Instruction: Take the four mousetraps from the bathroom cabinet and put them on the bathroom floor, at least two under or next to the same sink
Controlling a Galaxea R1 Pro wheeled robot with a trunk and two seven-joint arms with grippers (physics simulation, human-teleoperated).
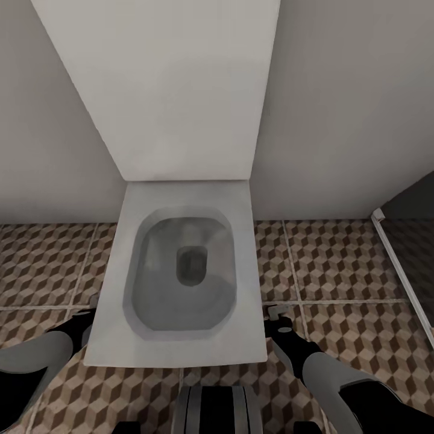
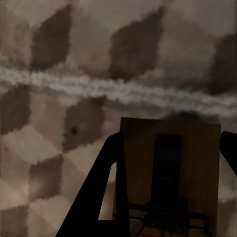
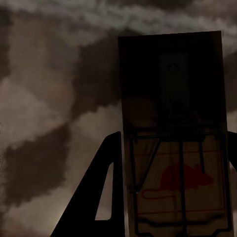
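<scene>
Both grippers, left (image 2: 168,197) and right (image 3: 170,187), each clamp one mousetrap (image 2: 170,173) (image 3: 173,133) low over bathroom floor (image 1: 337,265), flanking toilet (image 1: 181,271) at 9 and 3 o'clock; presumably carried sinkward.

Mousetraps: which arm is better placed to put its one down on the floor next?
Neither, clearly: left fingers and right fingers each hold a mousetrap above floor tiles.

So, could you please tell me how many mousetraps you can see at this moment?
2. One flat brown wooden mousetrap sits between the left gripper's fingers; another, printed with a red mouse, sits in the right gripper. Both hang above the cube-patterned tile floor. Others may be out of view.
</scene>
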